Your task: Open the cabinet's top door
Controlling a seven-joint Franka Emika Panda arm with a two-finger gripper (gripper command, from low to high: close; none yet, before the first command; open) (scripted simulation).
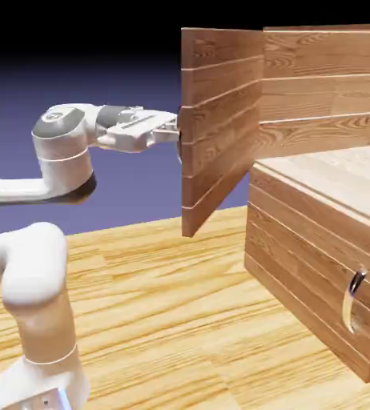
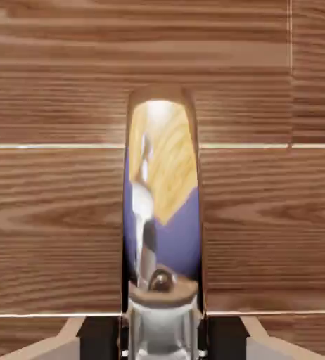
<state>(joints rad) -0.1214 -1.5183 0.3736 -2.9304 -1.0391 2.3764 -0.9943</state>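
Observation:
The cabinet of reddish-brown planks fills the exterior view's right. Its top door stands swung well out from the body, its free edge toward the arm. My gripper reaches level from the left and is shut on the door's handle at that edge. In the hand view the curved, mirror-bright handle runs upright through the middle, gripped at its lower end by my gripper, with the door's planks filling the frame behind it.
The shorter lower panel juts forward below the opening, with its own silver handle. The arm's white base link rises at lower left. The wooden table spreads between the arm and the cabinet.

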